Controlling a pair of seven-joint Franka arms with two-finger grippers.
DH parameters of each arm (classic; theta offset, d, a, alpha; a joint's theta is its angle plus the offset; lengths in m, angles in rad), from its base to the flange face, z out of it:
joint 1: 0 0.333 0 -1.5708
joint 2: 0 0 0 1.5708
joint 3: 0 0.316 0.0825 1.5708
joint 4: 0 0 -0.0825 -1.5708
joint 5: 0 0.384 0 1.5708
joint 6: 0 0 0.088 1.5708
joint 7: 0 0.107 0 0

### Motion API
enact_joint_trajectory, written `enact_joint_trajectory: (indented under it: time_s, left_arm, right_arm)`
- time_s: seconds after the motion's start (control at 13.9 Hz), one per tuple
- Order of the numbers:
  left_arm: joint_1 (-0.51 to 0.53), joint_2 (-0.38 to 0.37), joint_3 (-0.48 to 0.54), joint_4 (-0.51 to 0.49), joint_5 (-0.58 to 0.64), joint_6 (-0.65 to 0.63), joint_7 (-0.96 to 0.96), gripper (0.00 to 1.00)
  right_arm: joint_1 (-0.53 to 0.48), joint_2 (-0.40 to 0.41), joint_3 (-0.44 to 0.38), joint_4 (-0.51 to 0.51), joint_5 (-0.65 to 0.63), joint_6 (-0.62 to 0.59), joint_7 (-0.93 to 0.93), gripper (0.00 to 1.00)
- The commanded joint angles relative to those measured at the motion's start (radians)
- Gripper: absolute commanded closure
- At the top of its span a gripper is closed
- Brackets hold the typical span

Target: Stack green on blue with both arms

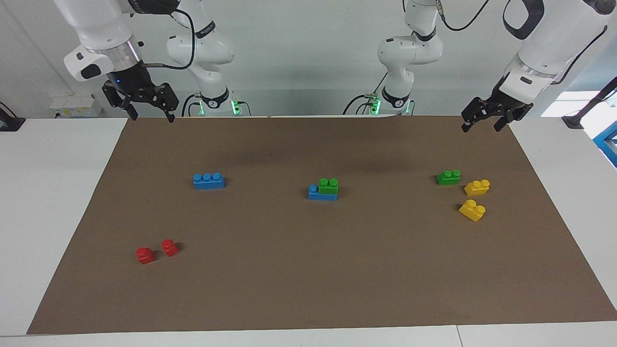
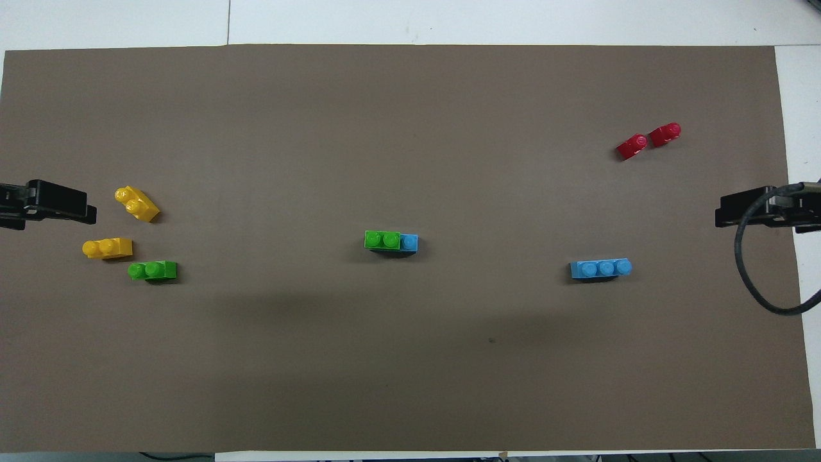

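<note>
Both jaws spread, holding nothing. Left gripper hangs raised, upper right of facing view; right gripper upper left. Green brick sits on blue brick mid-frame, hiding two studs. Overhead edges crop both grippers.

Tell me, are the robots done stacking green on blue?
Partly. One green brick already sits on a blue brick mid-mat. Nothing is in hand: the left gripper and right gripper hang empty, jaws open. Left: the loose green brick by the yellow ones and the bare blue brick.
</note>
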Motion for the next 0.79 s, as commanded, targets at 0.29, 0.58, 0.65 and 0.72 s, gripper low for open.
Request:
enact_joint_trajectory:
  time_s: [0.29, 0.58, 0.65, 0.72]
  left_arm:
    - [-0.004, 0.011, 0.001, 0.024, 0.015, -0.013, 0.013, 0.0]
    - [-0.001, 0.008, -0.001, 0.022, 0.021, -0.01, 0.016, 0.0]
    - [-0.003, 0.008, -0.002, 0.022, 0.021, -0.01, 0.014, 0.0]
    - [-0.004, 0.008, -0.003, 0.022, 0.021, -0.01, 0.014, 0.0]
  right_arm:
    - [-0.012, 0.004, 0.012, 0.011, -0.029, -0.022, -0.045, 0.0]
    - [-0.012, -0.001, 0.012, 0.0, -0.027, -0.019, -0.074, 0.0]
    - [-0.014, -0.001, 0.012, -0.002, -0.026, -0.014, -0.099, 0.0]
    - [-0.014, -0.001, 0.012, -0.002, -0.024, -0.014, -0.102, 0.0]
